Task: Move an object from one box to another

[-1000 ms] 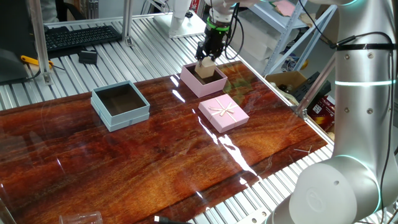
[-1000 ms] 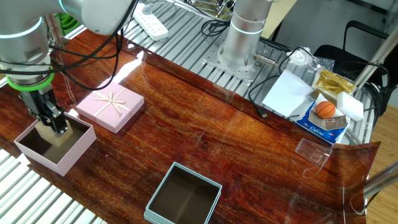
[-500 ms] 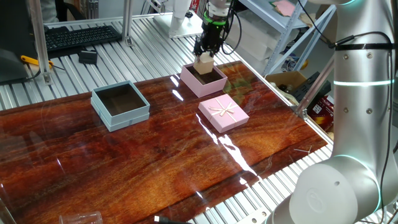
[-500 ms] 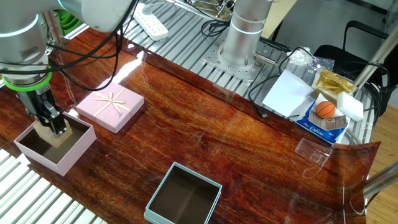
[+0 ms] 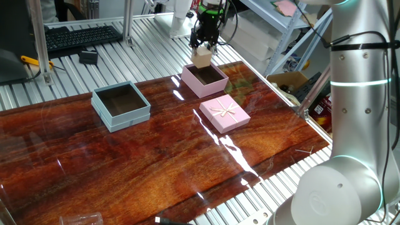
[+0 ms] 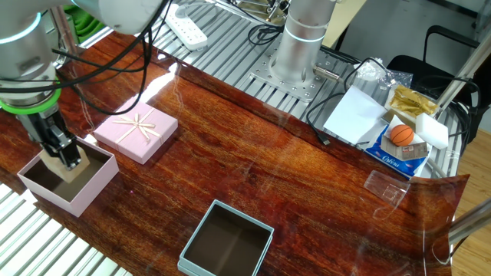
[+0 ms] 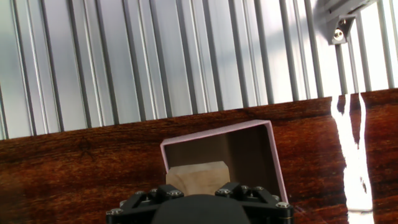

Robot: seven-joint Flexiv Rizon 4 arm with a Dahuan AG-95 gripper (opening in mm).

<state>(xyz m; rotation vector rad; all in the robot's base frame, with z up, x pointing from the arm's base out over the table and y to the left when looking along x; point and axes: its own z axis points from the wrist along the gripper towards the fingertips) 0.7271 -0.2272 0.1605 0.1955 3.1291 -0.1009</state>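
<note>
My gripper is shut on the tan wooden cube and holds it in the air above the pink box. In the other fixed view the gripper holds the cube over the pink box. In the hand view the cube sits between the fingers, with the pink box below. The pale blue-grey box stands open to the left, and in the other fixed view near the front edge.
A flat pink lid with a ribbon bow lies beside the pink box. Slatted metal table surrounds the wooden board. A keyboard lies at the back. The arm's base, papers and an orange ball sit at the far side.
The gripper has risen with the cube, lifting it out of the pink box to a point above its rim.
</note>
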